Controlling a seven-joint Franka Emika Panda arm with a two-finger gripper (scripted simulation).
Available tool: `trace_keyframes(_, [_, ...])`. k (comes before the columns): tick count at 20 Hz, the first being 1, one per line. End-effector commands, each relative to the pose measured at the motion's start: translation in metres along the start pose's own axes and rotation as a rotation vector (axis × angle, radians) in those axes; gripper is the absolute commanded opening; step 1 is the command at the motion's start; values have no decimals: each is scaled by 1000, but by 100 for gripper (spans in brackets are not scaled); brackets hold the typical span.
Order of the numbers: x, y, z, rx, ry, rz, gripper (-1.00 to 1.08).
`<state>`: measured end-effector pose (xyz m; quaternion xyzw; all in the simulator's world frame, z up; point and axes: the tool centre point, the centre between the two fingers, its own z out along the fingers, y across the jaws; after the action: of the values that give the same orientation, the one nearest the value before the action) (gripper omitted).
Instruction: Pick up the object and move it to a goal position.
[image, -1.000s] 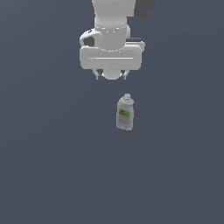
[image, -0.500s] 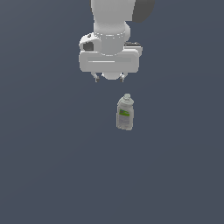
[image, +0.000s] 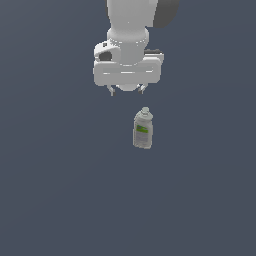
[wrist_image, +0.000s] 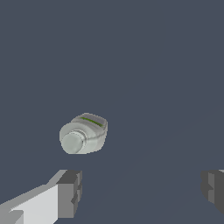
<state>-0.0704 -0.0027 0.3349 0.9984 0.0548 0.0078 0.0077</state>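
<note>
**Approaching the bottle, nothing held yet**

Nearest to my wrist camera are my own two dark grey fingertip pads (wrist_image: 70, 192), one at each side of the frame with a wide stretch of bare floor between them. My white two-fingered gripper (image: 127, 90) is spread wide and empty; it touches nothing.

Just beyond the fingertips stands the small pale grey-white plastic bottle with a green-and-white label and a narrow rounded cap (wrist_image: 84, 134). The wrist camera looks almost straight down on its cap, so I judge it to be upright or nearly so. It is not between my fingers: it sits off to one side, closer to one pad than the other, and ahead of the line joining them.

In the exterior view, my white arm hangs from the top of the picture with the gripper pointing down, and the bottle (image: 143, 129) rests on the flat dark blue-grey floor (image: 60, 190) below it and slightly toward the exterior view's right, clearly apart from the fingertips.

I judge this to be the approach step, before any grasp. The next move calls for shifting sideways until the bottle is centred between the pads, then lowering around its body and closing. No goal marker shows in either picture, so I cannot say where it must go.
</note>
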Motion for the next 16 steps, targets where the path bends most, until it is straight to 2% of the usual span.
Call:
trace_keyframes(1, [0,-3,2,1,-1,-48,100])
trace_keyframes(16, [3,-29,20,7,-4,-460,100])
